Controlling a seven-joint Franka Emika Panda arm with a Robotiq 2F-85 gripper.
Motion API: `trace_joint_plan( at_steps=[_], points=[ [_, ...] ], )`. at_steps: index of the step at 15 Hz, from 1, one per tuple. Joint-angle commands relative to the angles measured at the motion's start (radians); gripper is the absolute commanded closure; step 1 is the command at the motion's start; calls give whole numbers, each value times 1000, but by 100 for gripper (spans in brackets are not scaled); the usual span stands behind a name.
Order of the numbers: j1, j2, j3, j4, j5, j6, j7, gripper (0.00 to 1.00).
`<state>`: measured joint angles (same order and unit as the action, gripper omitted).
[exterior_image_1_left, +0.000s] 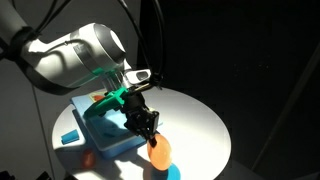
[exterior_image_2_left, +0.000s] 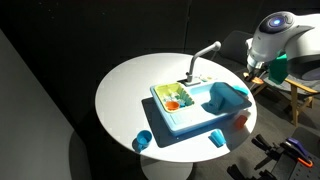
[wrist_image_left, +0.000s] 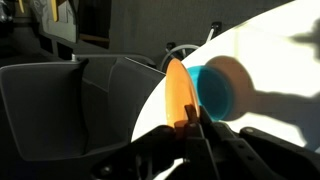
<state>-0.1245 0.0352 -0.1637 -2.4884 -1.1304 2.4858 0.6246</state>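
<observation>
My gripper (wrist_image_left: 188, 118) is shut on the rim of an orange plate (wrist_image_left: 176, 90), which stands edge-on in the wrist view. Just behind the plate, a blue plate lies on the white table top. In an exterior view the gripper (exterior_image_1_left: 148, 128) reaches down past the toy sink (exterior_image_1_left: 100, 128) and holds the plate (exterior_image_1_left: 159, 152) near the table's edge. The other exterior view shows an orange cup (exterior_image_2_left: 240, 122) beside the sink's corner, with a blue cup (exterior_image_2_left: 217, 138) close by. There the fingers are lost against the dark background.
The blue and white toy sink (exterior_image_2_left: 185, 122) with a grey faucet (exterior_image_2_left: 200, 55) stands mid-table, with small coloured items in one basin (exterior_image_2_left: 173, 98). A second blue cup (exterior_image_2_left: 143, 140) sits near the table's rim (exterior_image_2_left: 105, 115). Another blue piece (exterior_image_1_left: 68, 135) lies beside the sink.
</observation>
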Motion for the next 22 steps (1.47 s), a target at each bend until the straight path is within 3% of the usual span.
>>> trace_joint_plan(
  at_steps=[1, 13, 22],
  points=[
    [-20, 26, -10, 13, -82, 40, 18, 99],
    [-29, 78, -22, 19, -210, 83, 23, 99],
    [-32, 123, -26, 45, -215, 107, 0, 99]
  ],
)
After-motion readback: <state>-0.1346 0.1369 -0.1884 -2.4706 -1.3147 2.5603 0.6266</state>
